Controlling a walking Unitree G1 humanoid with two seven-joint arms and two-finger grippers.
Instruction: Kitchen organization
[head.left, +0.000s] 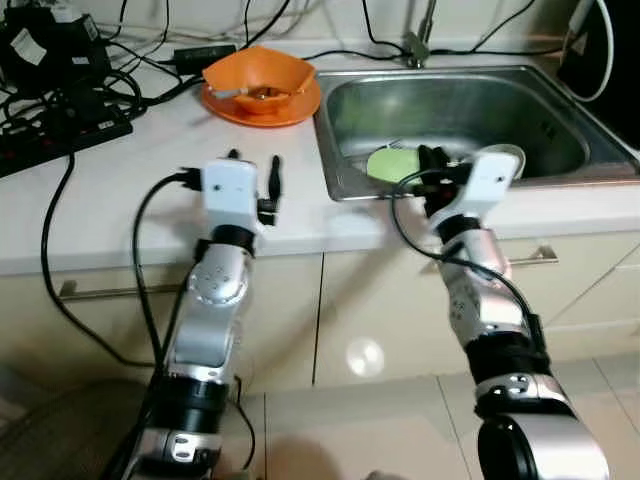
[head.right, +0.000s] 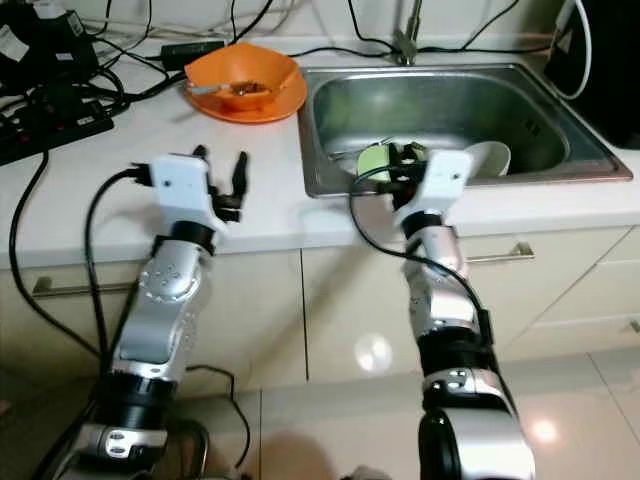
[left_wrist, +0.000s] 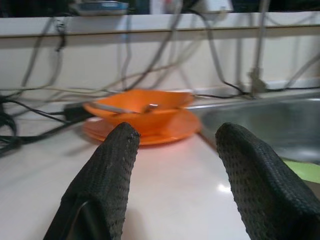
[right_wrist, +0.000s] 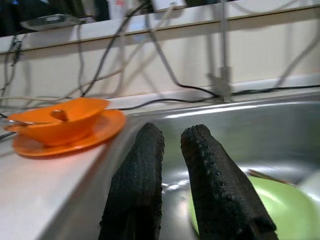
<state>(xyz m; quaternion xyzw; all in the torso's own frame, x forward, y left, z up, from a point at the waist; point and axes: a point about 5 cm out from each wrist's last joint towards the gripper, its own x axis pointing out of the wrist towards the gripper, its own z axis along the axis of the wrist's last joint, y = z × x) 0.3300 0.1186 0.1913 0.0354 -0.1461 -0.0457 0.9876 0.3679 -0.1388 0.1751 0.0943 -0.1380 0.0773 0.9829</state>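
Green plate (head.left: 385, 165) in the sink (head.left: 560, 100): partly hidden behind the right claw (head.left: 432, 158). Orange bowl (head.left: 258, 80) contents: a spoon. Faucet (head.left: 420, 40): cut off by frame top.

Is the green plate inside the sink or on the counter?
Inside the sink. The green plate lies on the basin floor near the front wall, just beyond the right gripper.

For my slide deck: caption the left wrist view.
Open left gripper over the counter, facing an orange bowl.
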